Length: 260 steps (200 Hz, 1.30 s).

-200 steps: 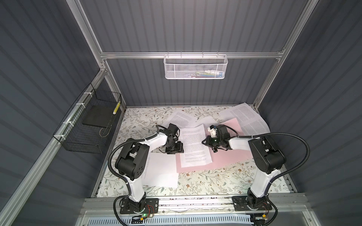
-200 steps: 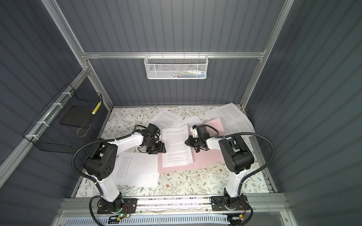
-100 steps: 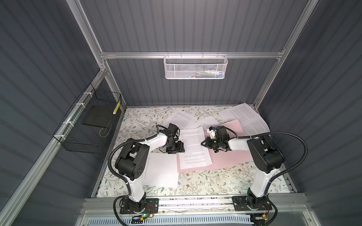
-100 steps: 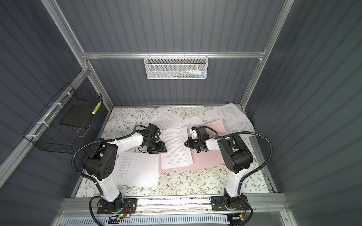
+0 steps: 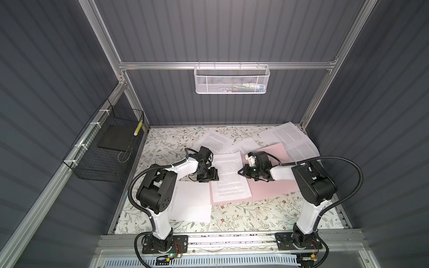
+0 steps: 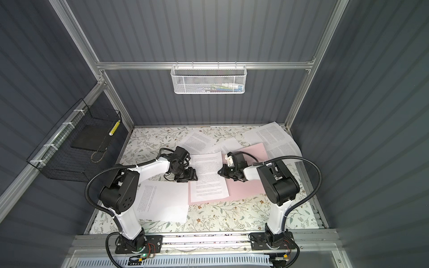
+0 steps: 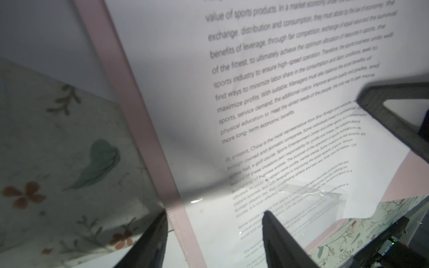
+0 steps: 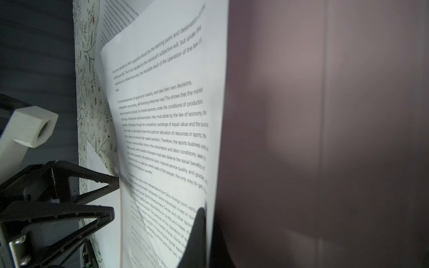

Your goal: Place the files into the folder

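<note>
Sheet [image 5: 228, 185] atop folder [image 5: 274, 188], between left claw [image 5: 216, 177] and right claw [image 5: 240, 172].

Floral table [image 5: 255, 222]: folder [image 5: 274, 191], sheets [image 5: 192, 204] (scattered)

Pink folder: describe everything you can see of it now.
The folder is thin, pale pink, plastic-looking, lying flat on the floral table cover. A ribbed strip runs along its left edge. One printed sheet lies over its left half, overhanging the far edge. The open left tool straddles the strip; the shut right tool rests at the sheet's right edge.
</note>
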Available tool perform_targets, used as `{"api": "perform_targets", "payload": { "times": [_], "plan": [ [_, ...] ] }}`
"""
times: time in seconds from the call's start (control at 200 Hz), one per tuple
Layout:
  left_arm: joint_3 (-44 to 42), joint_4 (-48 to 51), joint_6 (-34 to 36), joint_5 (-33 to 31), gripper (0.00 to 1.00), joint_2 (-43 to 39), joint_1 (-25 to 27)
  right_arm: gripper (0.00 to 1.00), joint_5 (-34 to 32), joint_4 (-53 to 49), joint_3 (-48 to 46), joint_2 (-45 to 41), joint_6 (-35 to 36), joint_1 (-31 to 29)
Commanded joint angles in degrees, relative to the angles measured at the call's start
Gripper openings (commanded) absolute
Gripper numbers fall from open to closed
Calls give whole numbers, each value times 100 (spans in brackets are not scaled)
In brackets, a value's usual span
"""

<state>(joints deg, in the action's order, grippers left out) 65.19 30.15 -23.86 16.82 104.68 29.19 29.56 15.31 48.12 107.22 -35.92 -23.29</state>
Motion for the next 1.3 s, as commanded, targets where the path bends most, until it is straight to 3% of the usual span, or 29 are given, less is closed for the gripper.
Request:
{"api": "perform_targets", "payload": {
  "times": [0.0,0.9,1.296],
  "plan": [
    [-208,37,-83,76,65,238,-2,0,-106,81,-125,5,-197,-51],
    [-206,-80,-127,159,66,417,-1,0,-596,383,-621,-201,-722,-171],
    [-173,-113,-120,164,66,520,-1,0,-821,-8,-627,-434,-495,-251]
  ]
}}
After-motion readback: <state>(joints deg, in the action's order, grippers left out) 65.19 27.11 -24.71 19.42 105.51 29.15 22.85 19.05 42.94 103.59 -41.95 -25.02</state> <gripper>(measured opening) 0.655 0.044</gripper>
